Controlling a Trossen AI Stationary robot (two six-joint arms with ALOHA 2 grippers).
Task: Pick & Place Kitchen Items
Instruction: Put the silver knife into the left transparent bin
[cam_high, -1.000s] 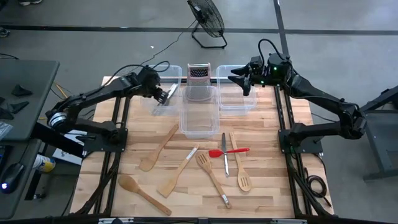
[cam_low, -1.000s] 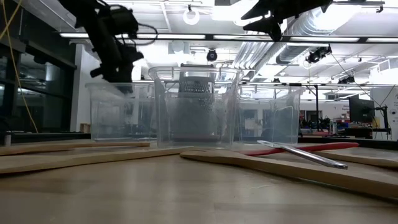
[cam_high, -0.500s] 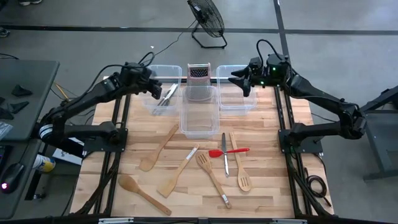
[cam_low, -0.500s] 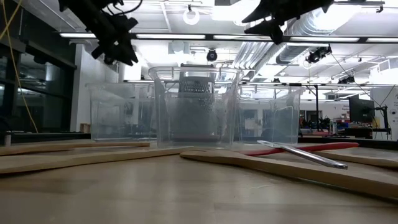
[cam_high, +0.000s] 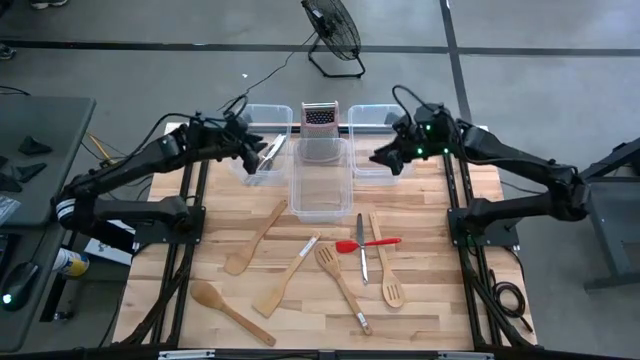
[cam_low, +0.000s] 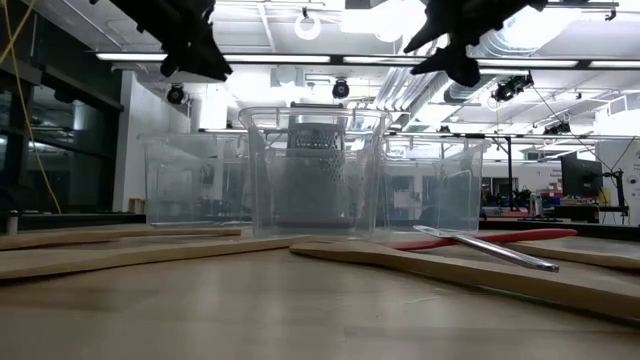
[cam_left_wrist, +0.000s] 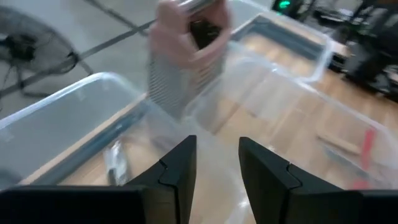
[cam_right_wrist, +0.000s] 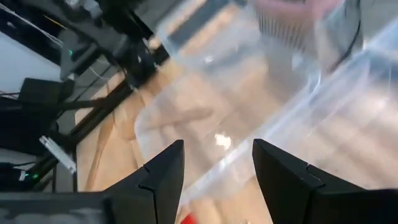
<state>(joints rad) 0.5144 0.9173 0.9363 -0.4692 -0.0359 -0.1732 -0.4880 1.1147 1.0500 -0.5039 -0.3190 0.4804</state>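
Hovering above the left bin (cam_high: 262, 140) at ten o'clock, the left gripper (cam_high: 247, 152) has its fingers apart and empty; apparently some metal cutlery (cam_high: 270, 154) lies inside, while seven utensils (cam_high: 340, 260) remain on the counter (cam_high: 420, 300).

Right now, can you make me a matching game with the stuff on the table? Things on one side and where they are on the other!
Things:
1. box grater
2. red-headed spatula
3. silver metal utensils
4. left gripper

Places:
A. lying on the bare wooden table
B. above the left bin's near end
C. lying inside the left clear bin
D. standing upright between the left bin and the right bin

Pairs: 1-D, 2-A, 3-C, 4-B
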